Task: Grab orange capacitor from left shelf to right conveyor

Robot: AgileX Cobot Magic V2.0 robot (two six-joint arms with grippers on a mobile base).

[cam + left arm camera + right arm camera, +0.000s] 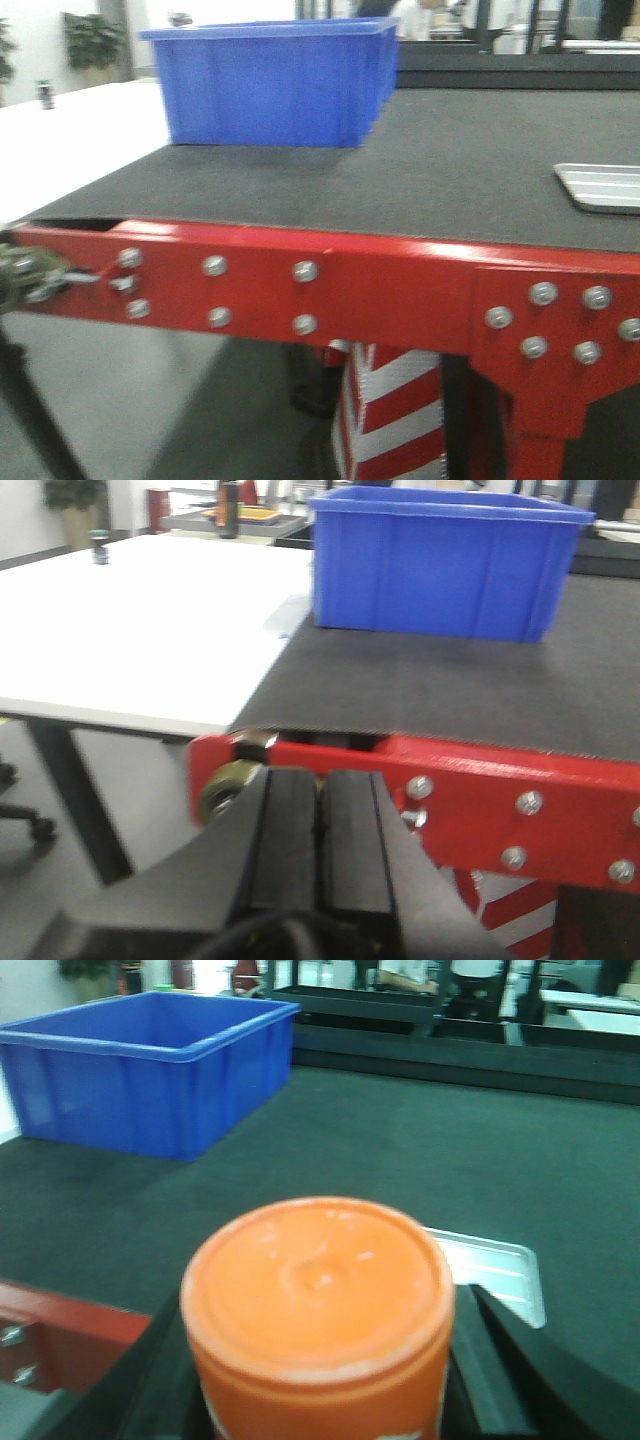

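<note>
The orange capacitor (318,1300) fills the lower middle of the right wrist view, its round end facing the camera. My right gripper (318,1380) is shut on it, a black finger on each side. It hangs just before the red front edge (50,1335) of the right conveyor (400,1150). In the front view the conveyor's dark belt (450,170) and bolted red frame (330,290) span the picture. My left gripper (320,810) is shut with its pads pressed together and nothing between them, below the conveyor's red frame (480,800). The left shelf is out of view.
A blue plastic bin (275,80) stands on the belt at the far left. A flat silver tray (605,187) lies on the belt at the right. A white table (130,630) with black legs adjoins the conveyor's left side. A red-and-white striped post (395,415) stands under the frame.
</note>
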